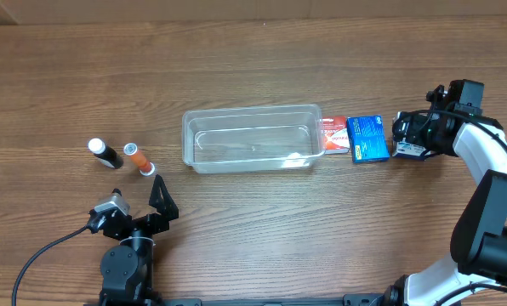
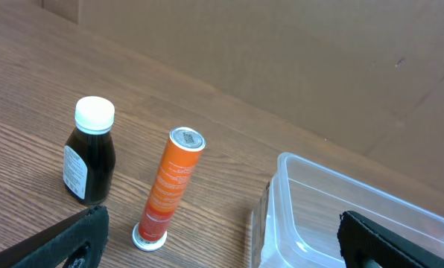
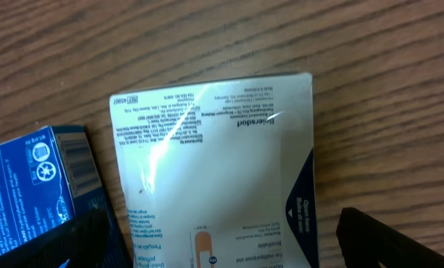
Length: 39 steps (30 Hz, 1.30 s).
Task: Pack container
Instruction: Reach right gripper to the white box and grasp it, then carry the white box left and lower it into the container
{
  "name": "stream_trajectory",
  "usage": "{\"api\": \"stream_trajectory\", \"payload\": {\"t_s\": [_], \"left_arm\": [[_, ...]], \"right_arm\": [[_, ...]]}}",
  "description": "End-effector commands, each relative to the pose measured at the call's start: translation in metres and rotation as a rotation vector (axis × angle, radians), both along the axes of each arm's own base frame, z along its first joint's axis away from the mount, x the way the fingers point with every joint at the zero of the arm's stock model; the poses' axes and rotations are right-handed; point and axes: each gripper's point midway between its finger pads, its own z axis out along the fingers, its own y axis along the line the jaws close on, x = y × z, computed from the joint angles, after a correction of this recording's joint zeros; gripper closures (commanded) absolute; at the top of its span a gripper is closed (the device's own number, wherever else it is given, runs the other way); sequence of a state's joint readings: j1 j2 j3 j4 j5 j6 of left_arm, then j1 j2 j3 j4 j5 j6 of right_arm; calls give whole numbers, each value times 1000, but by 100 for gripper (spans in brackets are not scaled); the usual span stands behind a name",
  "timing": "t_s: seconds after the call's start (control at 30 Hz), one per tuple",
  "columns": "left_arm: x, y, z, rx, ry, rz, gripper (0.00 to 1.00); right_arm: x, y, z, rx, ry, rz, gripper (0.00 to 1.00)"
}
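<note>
**Mia:** Where is the container (image 1: 188, 140)?

**Sam:** In the middle of the table (image 1: 253, 51). It is see-through, and I can see nothing inside it.

**Mia:** So the packing is right at the start?

**Sam:** I think so. All the small things are outside it.

**Mia:** What about the right gripper (image 1: 407, 136)?

**Sam:** It hangs over a white box (image 3: 214, 149), way out on the right. Its fingers are spread wide, one on each side of the box. They are not squeezing it.

**Mia:** What should come next?

**Sam:** I think it has to go down and press its fingers onto the box. Then it must lift the box and carry it left to the container. The blue box (image 1: 367, 138) and the red box (image 1: 333, 134) are in between, so it has to go over them.

**Mia:** And the left gripper (image 1: 136, 197)?

**Sam:** It sits on the near left side. Its fingers are spread too, and it holds nothing. A dark bottle (image 2: 88, 160) and an orange tube (image 2: 170, 186) are just past it, left of the container. Those could be its job.
</note>
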State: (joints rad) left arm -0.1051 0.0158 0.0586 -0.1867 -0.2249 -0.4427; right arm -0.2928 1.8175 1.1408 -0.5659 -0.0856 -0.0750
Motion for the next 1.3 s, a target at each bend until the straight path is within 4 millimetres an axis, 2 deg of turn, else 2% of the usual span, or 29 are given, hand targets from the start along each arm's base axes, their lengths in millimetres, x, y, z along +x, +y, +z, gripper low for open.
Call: {"api": "stream_trajectory", "payload": {"t_s": [0.0, 0.1, 0.17, 0.23, 0.27, 0.3, 0.37, 0.43, 0.5, 0.53, 0.6, 0.63, 0.67, 0.7, 0.77, 0.8, 0.83, 0.93, 1.0, 1.13, 1.27], "left_arm": [[-1, 0, 2, -6, -11, 6, 0], [-1, 0, 2, -6, -11, 5, 0], [-1, 0, 2, -6, -11, 6, 0], [-1, 0, 2, -6, -11, 6, 0], [-1, 0, 2, -6, -11, 6, 0], [-1, 0, 2, -6, -11, 6, 0], [-1, 0, 2, -6, -11, 6, 0], [-1, 0, 2, -6, -11, 6, 0], [-1, 0, 2, -6, -11, 6, 0], [-1, 0, 2, -6, -11, 5, 0], [-1, 0, 2, -6, -11, 5, 0], [-1, 0, 2, -6, -11, 6, 0], [-1, 0, 2, -6, -11, 6, 0], [-1, 0, 2, -6, -11, 6, 0], [-1, 0, 2, -6, -11, 6, 0], [-1, 0, 2, -6, -11, 6, 0], [-1, 0, 2, -6, -11, 6, 0], [-1, 0, 2, -6, -11, 6, 0], [-1, 0, 2, -6, -11, 6, 0], [-1, 0, 2, -6, -11, 6, 0], [-1, 0, 2, -6, -11, 6, 0]], "right_arm": [[5, 0, 4, 3, -3, -19, 0], [-1, 2, -14, 23, 50, -42, 0], [-1, -2, -17, 9, 53, -61, 3], [2, -6, -13, 10, 45, -113, 15], [2, -6, -12, 11, 48, -116, 26], [2, -6, -9, 19, 54, -131, 29], [6, -5, 11, 49, 59, -182, 29], [14, 4, 46, 82, 28, -156, 29], [18, 28, 98, 119, -30, -98, 30], [15, 47, 127, 132, -62, -52, 30], [3, 83, 164, 127, -105, 35, 29], [-8, 115, 185, 130, -136, 109, 30], [-17, 139, 195, 140, -148, 161, 29], [-33, 185, 202, 160, -143, 244, 29], [-41, 213, 198, 159, -123, 270, 29], [-48, 236, 188, 148, -102, 276, 29], [-53, 250, 177, 138, -84, 275, 29], [-59, 280, 147, 88, -63, 260, 28], [-52, 283, 132, 33, -71, 212, 28], [-34, 290, 106, 26, -55, 187, 28], [-25, 292, 74, -2, -7, 163, 25]]}}
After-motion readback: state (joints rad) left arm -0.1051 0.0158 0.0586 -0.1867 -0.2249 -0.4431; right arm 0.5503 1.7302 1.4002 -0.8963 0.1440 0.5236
